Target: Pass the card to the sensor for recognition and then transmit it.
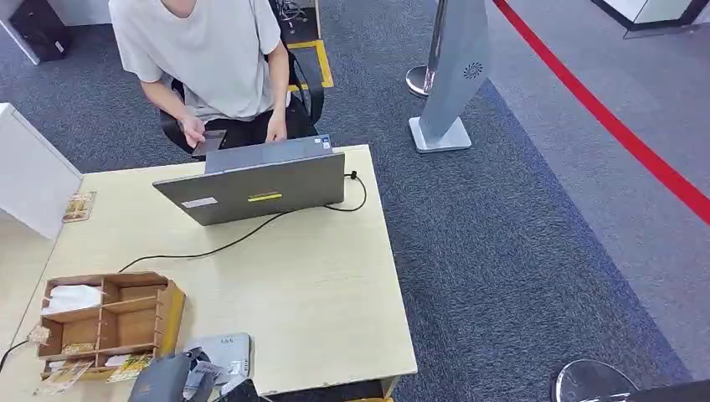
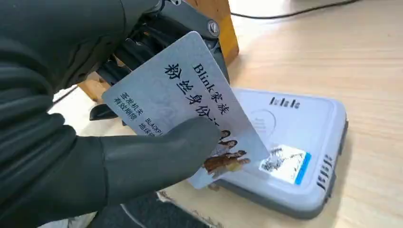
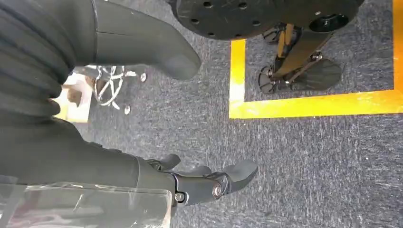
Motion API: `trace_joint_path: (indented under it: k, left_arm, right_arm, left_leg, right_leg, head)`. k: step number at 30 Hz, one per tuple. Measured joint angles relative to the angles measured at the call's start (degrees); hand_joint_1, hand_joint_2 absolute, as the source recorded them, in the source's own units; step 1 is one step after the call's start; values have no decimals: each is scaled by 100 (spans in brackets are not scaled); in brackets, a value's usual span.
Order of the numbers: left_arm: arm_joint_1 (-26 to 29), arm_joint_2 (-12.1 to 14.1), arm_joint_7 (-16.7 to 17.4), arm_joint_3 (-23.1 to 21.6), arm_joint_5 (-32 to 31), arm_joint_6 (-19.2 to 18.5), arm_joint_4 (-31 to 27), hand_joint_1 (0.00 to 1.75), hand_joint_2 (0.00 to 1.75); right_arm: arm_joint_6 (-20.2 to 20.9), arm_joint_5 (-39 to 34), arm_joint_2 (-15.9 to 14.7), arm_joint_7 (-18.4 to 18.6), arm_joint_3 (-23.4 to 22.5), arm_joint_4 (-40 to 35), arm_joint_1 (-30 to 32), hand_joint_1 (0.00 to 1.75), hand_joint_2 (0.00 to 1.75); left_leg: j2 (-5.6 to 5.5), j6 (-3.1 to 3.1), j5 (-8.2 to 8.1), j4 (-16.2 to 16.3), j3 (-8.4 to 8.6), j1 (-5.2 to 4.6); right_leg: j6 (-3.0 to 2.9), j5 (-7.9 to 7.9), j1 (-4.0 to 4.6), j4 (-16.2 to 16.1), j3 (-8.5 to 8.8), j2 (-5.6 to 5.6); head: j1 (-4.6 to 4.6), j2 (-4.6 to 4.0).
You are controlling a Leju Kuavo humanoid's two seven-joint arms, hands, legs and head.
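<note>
Wooden tabletop carries our grey sensor at its near edge. At the left wrist, our left robot hand pinches the card just above the sensor. At the right wrist, our right robot hand hangs over carpet, fingers apart, holding nothing.

The left hand is looking pretty chunky up close: a dark grey ribbed cover like a rubber bellows running along the wrist, then a fat, smooth, matte grey thumb tapering to a rounded tip. The fingers behind it are showing up darker, almost black, built from hard segments with a shiny silver screw head sitting at one joint. The right hand is wearing the same kit: ribbed grey cover, thick grey thumb with a blunt end, and glossy black fingers with small round metal screws at the hinges. A strip of clear plastic wrap is showing along the edge near that wrist.
</note>
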Motion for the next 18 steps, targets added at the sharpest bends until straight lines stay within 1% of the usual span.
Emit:
trace_joint_path:
  k: [2, 4, 6, 9, 12, 13, 14, 15, 18]
  left_arm:
    - [23, 7, 90, 0, 33, -105, 4, 175, 175]
    - [39, 9, 101, 0, 28, -42, 4, 175, 175]
    - [11, 22, 24, 0, 2, 136, 4, 175, 175]
    - [-51, 24, -227, -2, -149, 622, 2, 175, 175]
    - [-180, 20, -659, -2, -367, 1280, -28, 175, 175]
    - [-215, 11, -790, -2, -407, 1442, -61, 175, 175]
    - [-251, -4, -890, -2, -448, 1533, -96, 175, 175]
    - [-300, -24, -1032, -2, -533, 1548, -133, 175, 175]
    - [-439, -162, -1567, 35, -737, 1526, -302, 175, 175]
  right_arm:
    - [37, 101, 0, -70, -2, 4, -19, 0, 175]
    - [53, 166, 0, -134, -17, 20, -22, 0, 175]
    - [51, 158, 0, -149, -22, 31, -24, 0, 175]
    - [-2, 81, 0, -120, -22, 31, -21, 0, 175]
    - [-17, -28, 0, -85, -15, 31, -17, 0, 175]
    - [-19, -46, 0, -85, -15, 33, -16, 0, 175]
    - [-19, -50, 0, -85, -15, 33, -15, 0, 175]
    - [-17, -31, 0, -109, -15, 35, -15, 0, 175]
    - [5, 66, 0, -193, -15, 57, -20, 0, 175]
  left_leg:
    - [1, 0, 0, 0, 0, 1]
    - [-1, 0, 2, 0, -2, 1]
    - [-10, 3, 5, 0, -2, 0]
    - [-10, 1, 6, 0, -1, 1]
    - [-11, 1, 6, 0, -1, 0]
    - [-10, 1, 6, 0, -1, 0]
    - [-10, 1, 6, 1, 0, 0]
    - [-10, 1, 6, 1, -1, 0]
    - [-11, 2, 6, 1, -2, 0]
  right_leg:
    - [0, 0, 0, 0, -2, 1]
    - [0, 1, 0, 0, -4, 0]
    - [0, 1, 0, 0, -2, -9]
    - [0, 2, 0, 0, -2, -9]
    - [0, 2, 0, 0, -2, -9]
    - [0, 2, 0, 0, -2, -9]
    - [0, 2, 0, 0, -2, -9]
    - [0, 2, 0, 0, -2, -9]
    - [0, 2, 0, 0, -1, -9]
  head:
    - [-2, 0]
    - [-4, 0]
    - [-4, 0]
    - [0, 0]
    - [0, 0]
    - [-2, 0]
    - [0, 0]
    - [-2, 0]
    - [0, 0]
